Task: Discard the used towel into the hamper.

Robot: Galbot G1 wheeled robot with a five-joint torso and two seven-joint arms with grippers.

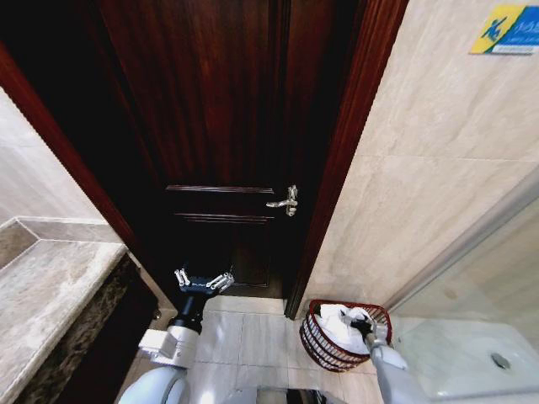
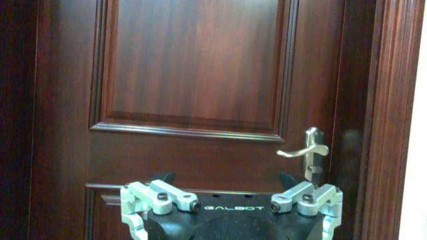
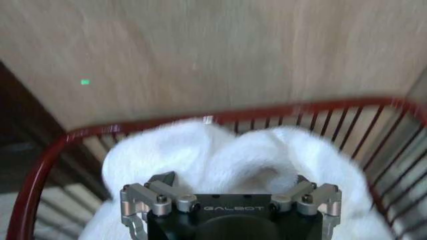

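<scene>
The hamper (image 1: 313, 337), a small round reddish wire basket, stands on the floor by the tiled wall, right of the door frame. A white towel (image 1: 341, 323) lies bunched inside it. My right gripper (image 1: 367, 325) hovers just over the hamper's right side. In the right wrist view its fingers stand spread above the towel (image 3: 220, 152), with the red rim (image 3: 40, 165) curving around; this gripper (image 3: 232, 179) is open. My left gripper (image 1: 203, 280) is held up in front of the door, open and holding nothing, seen from its wrist as left gripper (image 2: 227, 179).
A dark wooden door (image 1: 227, 126) with a silver lever handle (image 1: 286, 202) fills the space ahead; the handle (image 2: 307, 150) sits just past the left fingers. A marble counter (image 1: 42, 295) runs along the left. A white shower tray (image 1: 472, 358) behind glass lies at the right.
</scene>
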